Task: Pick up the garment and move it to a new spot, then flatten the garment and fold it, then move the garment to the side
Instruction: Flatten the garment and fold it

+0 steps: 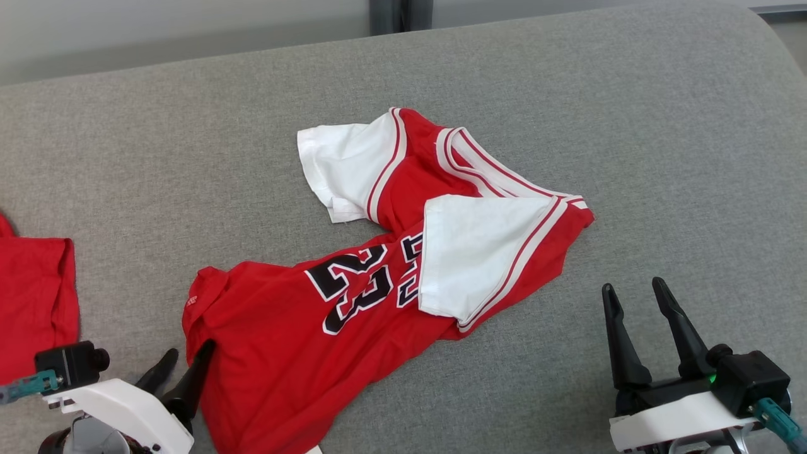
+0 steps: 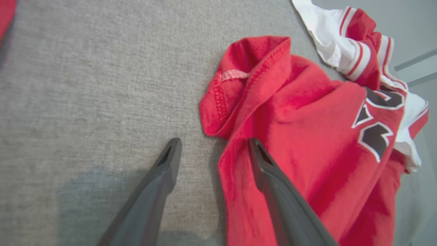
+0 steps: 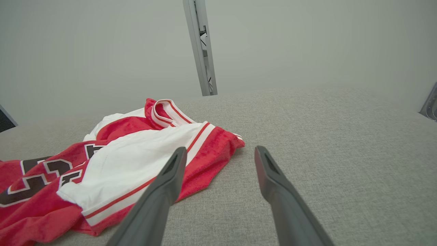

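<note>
The garment (image 1: 284,334) is a red jersey with white sleeves and a black number 23, lying crumpled on the grey padded surface (image 1: 630,157). My left gripper (image 1: 188,353) stands open at the garment's lower left hem. In the left wrist view the garment (image 2: 307,136) has its folded hem just ahead of the left gripper (image 2: 214,140), one finger over the red cloth, the other over bare grey fabric. My right gripper (image 1: 632,285) is open, to the right of the garment and apart from it. The right wrist view has the garment (image 3: 129,153) left of the right gripper (image 3: 221,148).
Another red cloth (image 1: 31,296) lies at the left edge of the surface, close to my left arm, and its corner (image 2: 5,13) shows in the left wrist view. A metal post (image 3: 201,51) stands beyond the far edge. Bare grey surface stretches to the right.
</note>
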